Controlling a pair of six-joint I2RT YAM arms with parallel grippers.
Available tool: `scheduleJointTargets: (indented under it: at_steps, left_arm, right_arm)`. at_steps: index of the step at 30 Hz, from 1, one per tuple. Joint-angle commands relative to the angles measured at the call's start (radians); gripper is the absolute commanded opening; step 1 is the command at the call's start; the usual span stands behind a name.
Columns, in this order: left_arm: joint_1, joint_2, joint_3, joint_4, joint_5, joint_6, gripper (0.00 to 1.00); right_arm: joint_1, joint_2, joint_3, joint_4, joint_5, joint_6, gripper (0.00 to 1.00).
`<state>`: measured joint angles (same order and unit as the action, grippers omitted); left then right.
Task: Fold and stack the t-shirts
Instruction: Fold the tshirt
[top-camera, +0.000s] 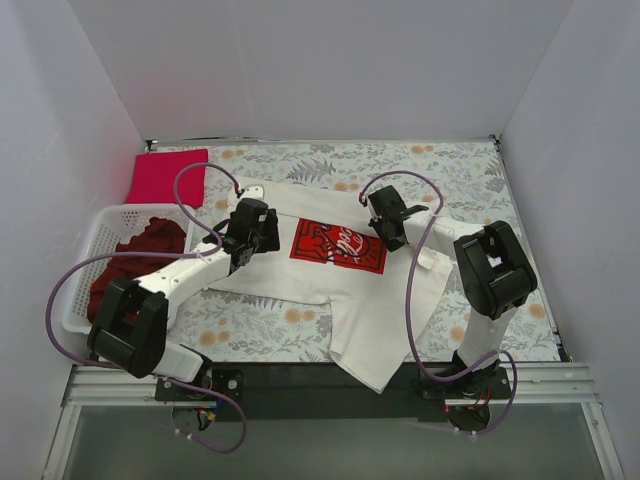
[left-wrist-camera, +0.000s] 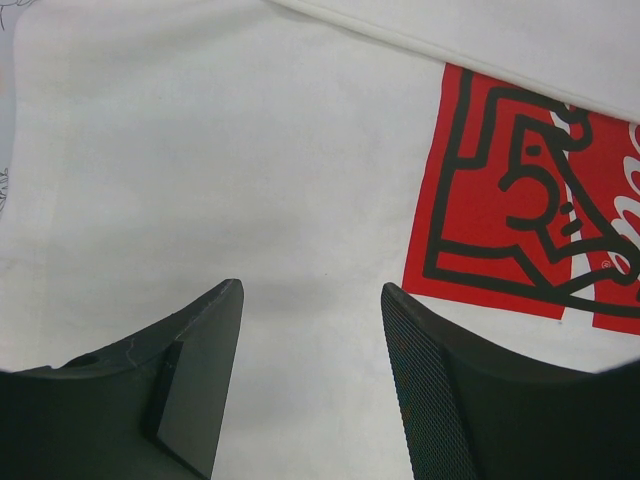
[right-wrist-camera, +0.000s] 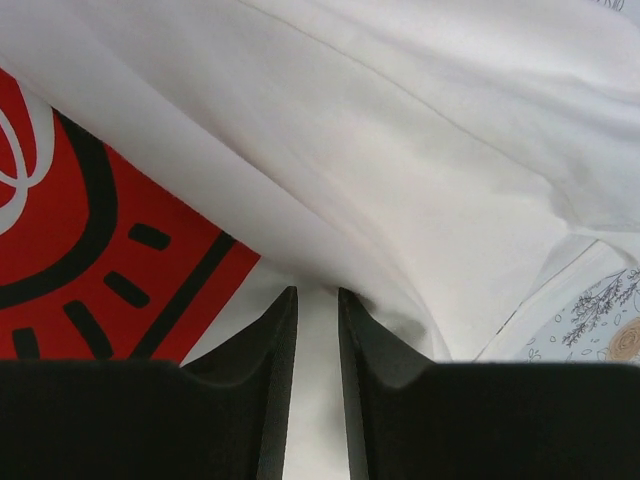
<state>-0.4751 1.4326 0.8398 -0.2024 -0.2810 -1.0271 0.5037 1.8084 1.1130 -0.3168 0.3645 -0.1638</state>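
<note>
The cream-white t-shirt (top-camera: 350, 300) lies spread on the table, its red chest print (top-camera: 338, 246) facing up. My left gripper (top-camera: 243, 245) is open just above the shirt's left part; the left wrist view shows the gripper (left-wrist-camera: 310, 290) over bare white cloth (left-wrist-camera: 200, 150), with the print (left-wrist-camera: 520, 210) to its right. My right gripper (top-camera: 392, 232) is at the print's right edge. In the right wrist view the right gripper (right-wrist-camera: 318, 292) is slightly open at a raised fold of the white shirt (right-wrist-camera: 420, 160). The crimson-pink t-shirt (top-camera: 165, 176) lies folded at the back left. The dark maroon t-shirt (top-camera: 140, 255) sits in the basket.
A white lattice basket (top-camera: 85, 262) stands at the left edge beside the left arm. The floral table cloth (top-camera: 450, 170) shows around the shirt. White walls close in the back and both sides.
</note>
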Motion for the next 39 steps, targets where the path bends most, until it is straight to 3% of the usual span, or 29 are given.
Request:
scheduleJointTargets:
  at_steps: [1, 21, 28, 39]
  left_arm:
    - [0.001, -0.011, 0.016, 0.000, -0.023, 0.013, 0.56]
    - [0.001, -0.005, 0.016, 0.000, -0.020, 0.016, 0.56]
    - [0.001, -0.004, 0.016, 0.000, -0.018, 0.018, 0.56]
    - [0.001, -0.004, 0.018, 0.000, -0.009, 0.019, 0.56]
  right_arm:
    - [-0.011, 0.017, 0.033, 0.031, 0.008, -0.017, 0.29]
    - [-0.014, -0.006, 0.054, 0.048, 0.103, -0.048, 0.36]
    - [-0.016, -0.015, 0.085, 0.048, 0.119, -0.057, 0.45]
    - [-0.017, -0.009, 0.070, 0.059, 0.080, -0.065, 0.39]
